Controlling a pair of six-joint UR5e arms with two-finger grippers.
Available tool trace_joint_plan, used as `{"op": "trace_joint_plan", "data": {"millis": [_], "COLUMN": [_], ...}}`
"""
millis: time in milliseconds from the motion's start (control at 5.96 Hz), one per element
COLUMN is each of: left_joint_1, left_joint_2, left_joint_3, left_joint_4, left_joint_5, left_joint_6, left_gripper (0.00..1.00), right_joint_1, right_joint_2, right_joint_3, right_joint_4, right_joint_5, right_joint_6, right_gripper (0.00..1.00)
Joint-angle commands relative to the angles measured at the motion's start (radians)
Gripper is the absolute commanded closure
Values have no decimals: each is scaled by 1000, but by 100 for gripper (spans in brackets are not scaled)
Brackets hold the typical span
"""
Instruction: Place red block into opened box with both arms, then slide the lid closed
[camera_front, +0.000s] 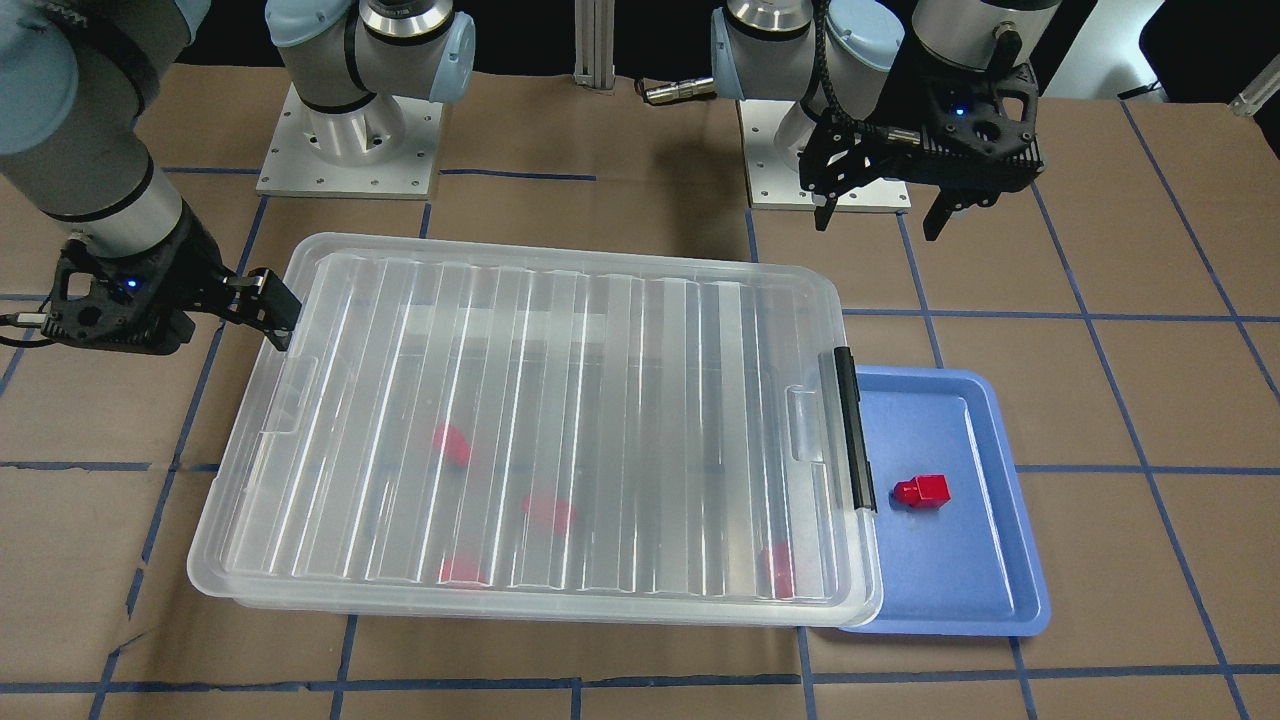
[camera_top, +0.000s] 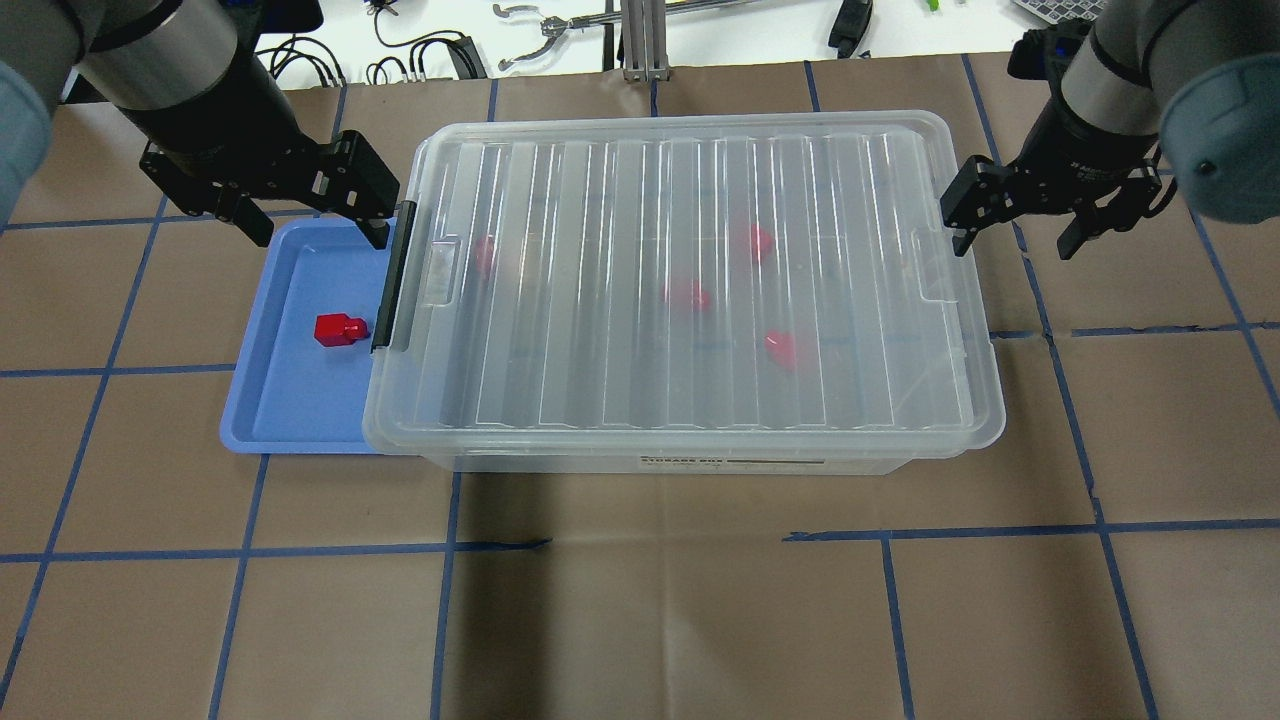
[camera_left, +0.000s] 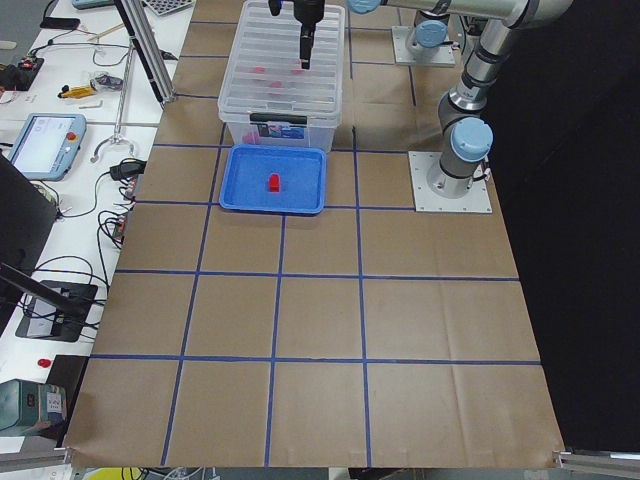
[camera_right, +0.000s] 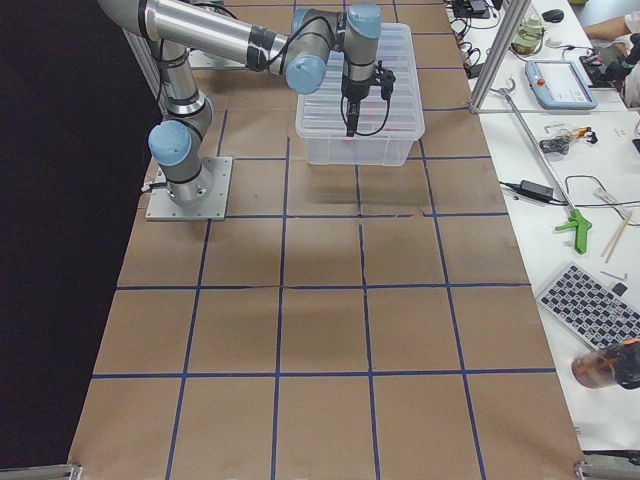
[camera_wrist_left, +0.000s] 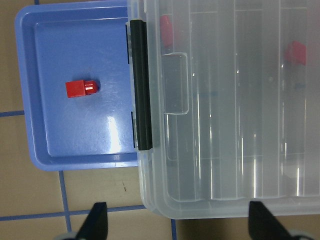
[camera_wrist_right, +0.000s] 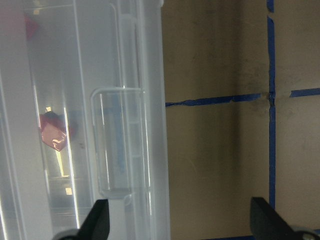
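- While the lid (camera_top: 600, 360) is lying flat across the whole box (camera_top: 700, 464), covering it from end to end, both arms are hanging clear, one off each short end.
- The box is sitting in the upper middle of the overhead view on the paper-covered tabletop (camera_top: 640, 620), with its black latch (camera_top: 390, 280) running along the short end toward the left of the frame.
- Four red blocks (camera_top: 785, 348) are showing as blurred shapes through the ribbed lid, scattered well apart inside the box.
- Another red block (camera_top: 338, 329) is lying out in the open in a blue tray (camera_top: 290, 410), its round knob pointing toward the latch.
- The tray is sitting at the left of the overhead frame, just beside the latch end, with the lid's rim overlapping its edge.
- The left tool (camera_top: 318, 235) is hovering at the upper left, over the far rim of the tray and near the latch, its fingers spread wide and gripping nothing.
- The right tool (camera_top: 1015, 245) is hovering at the upper right, off the opposite short end, its fingers likewise spread wide and empty.
- Whether its nearer finger is touching the lid's rim, I cannot tell.
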Motion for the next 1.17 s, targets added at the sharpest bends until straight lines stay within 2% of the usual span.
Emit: {"op": "trace_joint_plan", "data": {"millis": [0,503,1007], "left_joint_1": [0,0,-1], "left_joint_2": [3,4,-4], "left_joint_3": [-1,-1,-1], "left_joint_4": [-1,-1,-6], "left_joint_5": [2,2,-7], "left_joint_6": [1,1,4], "left_gripper": [2,2,2], "right_joint_1": [-4,-14,-85], "right_joint_2": [2,4,11], "right_joint_3": [62,82,82], "right_joint_4": [-58,-63,-63], "right_joint_5": [-41,-46,-43], "right_joint_6": [-27,-31,-114], "right_gripper": [0,0,0]}}
